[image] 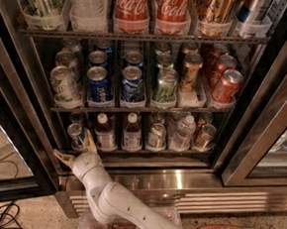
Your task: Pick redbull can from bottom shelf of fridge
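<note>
The fridge (178,181) stands open with its dark interior in front of me. The redbull can (76,132) is slim, blue and silver, and stands at the far left of the bottom shelf (140,153). My gripper (75,148) is just below and in front of the can, at the shelf's front edge. It is open: one tan finger (89,141) points up right of the can, the other (61,156) points out to the left. Nothing is held. My white arm (111,203) rises from the bottom of the view.
Two small brown bottles (105,132) stand right of the redbull can, then more cans and a clear bottle. The rack above holds blue (99,83), green and red cans. The glass door (2,145) is open at the left. Cables lie on the floor.
</note>
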Tool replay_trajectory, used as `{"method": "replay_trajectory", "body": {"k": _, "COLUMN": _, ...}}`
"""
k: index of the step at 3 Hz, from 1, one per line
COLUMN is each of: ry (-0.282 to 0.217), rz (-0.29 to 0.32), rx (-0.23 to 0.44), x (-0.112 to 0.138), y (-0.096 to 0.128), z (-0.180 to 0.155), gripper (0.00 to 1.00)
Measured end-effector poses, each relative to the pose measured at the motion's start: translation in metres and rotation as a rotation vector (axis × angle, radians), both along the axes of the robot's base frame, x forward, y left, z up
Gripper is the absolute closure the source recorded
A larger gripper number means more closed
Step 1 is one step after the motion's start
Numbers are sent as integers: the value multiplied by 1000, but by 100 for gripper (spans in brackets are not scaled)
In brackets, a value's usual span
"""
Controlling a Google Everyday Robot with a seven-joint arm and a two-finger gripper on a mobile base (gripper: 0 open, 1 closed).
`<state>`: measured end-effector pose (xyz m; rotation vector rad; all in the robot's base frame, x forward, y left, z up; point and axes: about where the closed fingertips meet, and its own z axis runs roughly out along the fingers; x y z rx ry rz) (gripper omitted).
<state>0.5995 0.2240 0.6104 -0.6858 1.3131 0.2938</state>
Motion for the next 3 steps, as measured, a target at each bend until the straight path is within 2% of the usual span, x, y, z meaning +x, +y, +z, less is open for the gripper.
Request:
{"method": "replay_trajectory", "body": {"k": 1, "ry": 0, "rz": 0, "rx": 0, "x": 0, "y": 0, "z": 0, "gripper": 6}}
{"method": "replay_trajectory", "body": {"k": 2, "ry": 3, "rz": -4, "rx": -3, "x": 0, "y": -4, "z": 3, "gripper": 0}}
{"method": "replay_trajectory", "body": {"k": 3, "ry": -1, "rz": -24, "rx": 11, "x": 0, "y": -15, "z": 10, "gripper": 0}}
